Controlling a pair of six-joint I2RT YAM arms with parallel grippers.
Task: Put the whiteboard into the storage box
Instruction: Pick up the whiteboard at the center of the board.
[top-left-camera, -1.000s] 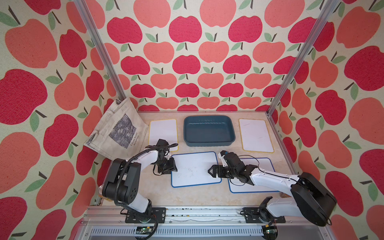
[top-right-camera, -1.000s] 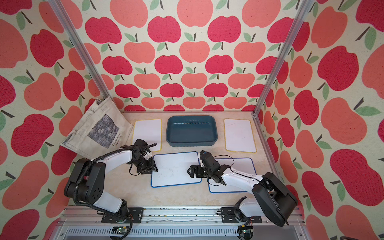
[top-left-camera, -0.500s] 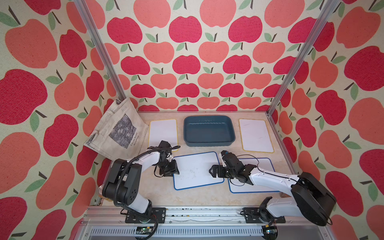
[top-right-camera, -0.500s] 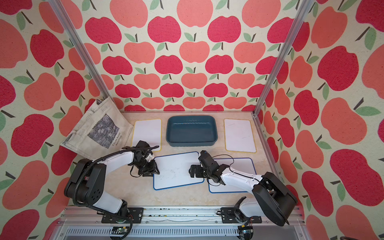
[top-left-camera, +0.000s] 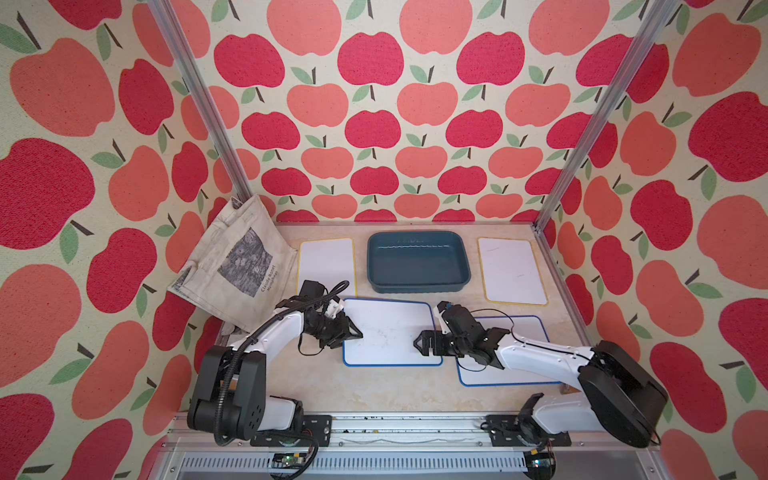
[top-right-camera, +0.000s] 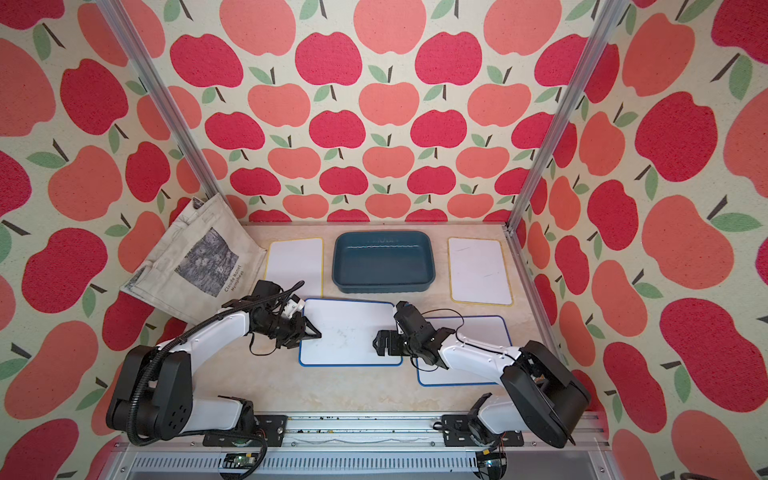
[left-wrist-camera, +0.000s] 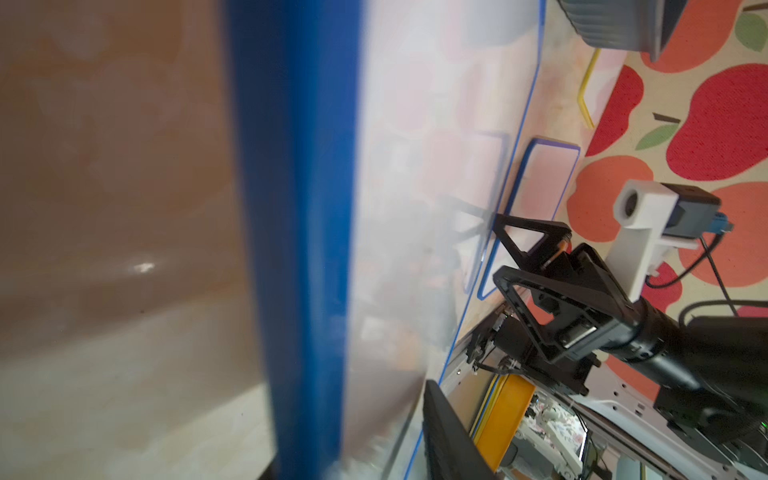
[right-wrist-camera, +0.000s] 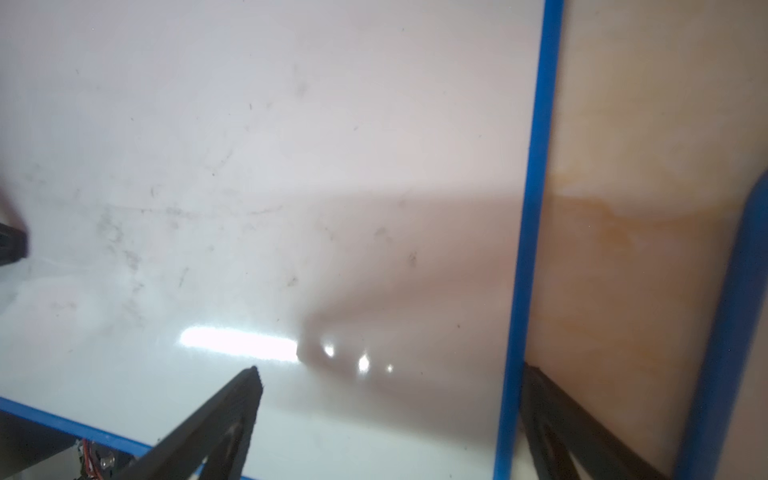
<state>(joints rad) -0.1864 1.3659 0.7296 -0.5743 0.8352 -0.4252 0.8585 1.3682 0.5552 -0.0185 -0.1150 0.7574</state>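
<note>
Whiteboard (top-left-camera: 390, 332) with its left end raised off the table (top-left-camera: 374, 390), just in front of the empty storage box (top-left-camera: 417, 266).
Top views: left gripper (top-left-camera: 349, 336) at one short edge, opening indiscernible. Left wrist: whiteboard's near edge blurred. Right wrist: right gripper (right-wrist-camera: 390, 370) wide, straddling the opposite edge.

We see the shallow dark teal-blue rectangular plastic storage box (top-left-camera: 417, 287) (top-right-camera: 384, 286), w/ rounded corners & flared rim. It sits open side up, empty, at back-centre of the table. The white rectangular whiteboard w/ thin blue rim (top-left-camera: 390, 332) (top-right-camera: 347, 332) lies face up, long side across. It's just in front of the box, not touching, slightly skewed. In the right wrist view the whiteboard (right-wrist-camera: 249, 166) is glossy w/ faint grey smudges. In the left wrist view its blue rim (left-wrist-camera: 291, 208) is close & blurred. We see that its left edge is lifted.
</note>
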